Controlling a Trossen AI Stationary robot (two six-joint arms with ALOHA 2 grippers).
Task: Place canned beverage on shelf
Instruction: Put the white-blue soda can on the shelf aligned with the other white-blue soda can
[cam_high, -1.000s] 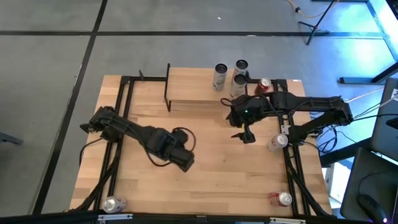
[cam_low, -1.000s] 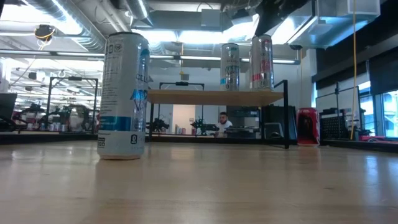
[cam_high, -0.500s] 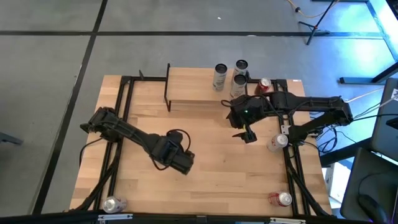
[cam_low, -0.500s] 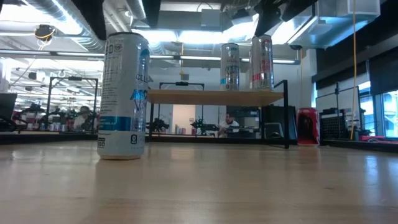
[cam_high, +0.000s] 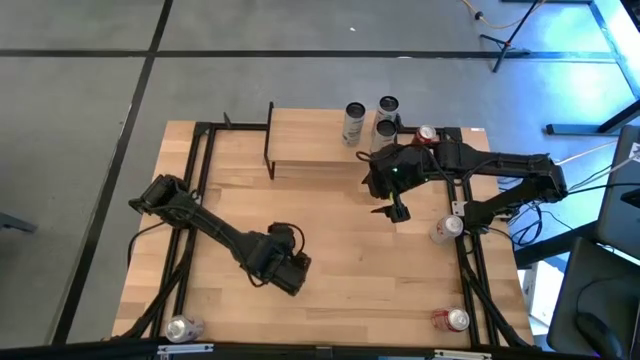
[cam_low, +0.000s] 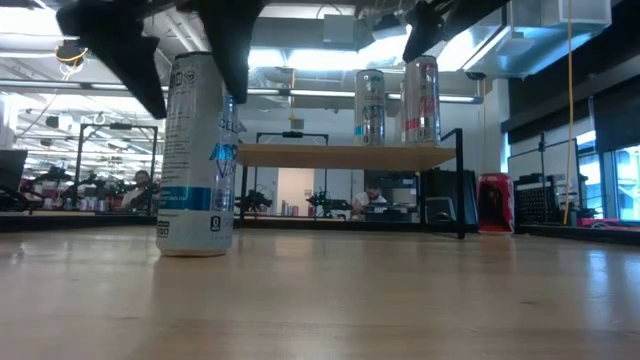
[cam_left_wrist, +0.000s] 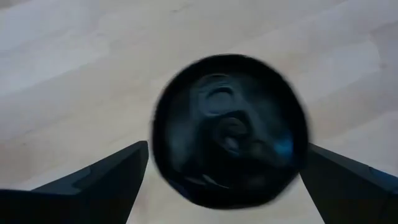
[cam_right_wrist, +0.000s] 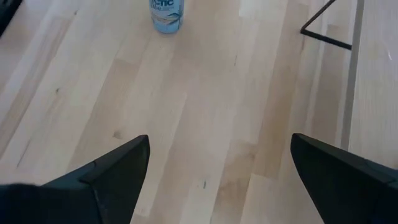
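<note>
Your left gripper (cam_left_wrist: 227, 171), spread wide and empty, hangs straight above the upright can (cam_left_wrist: 229, 129) at the high view's lower centre, shelf (cam_high: 315, 143) at upper centre; right gripper (cam_right_wrist: 217, 174) gapes empty.

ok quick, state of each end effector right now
Left end effector: open, fingers either side of the can, not gripping.
Right end effector: open, empty, over the table near the shelf.
</note>
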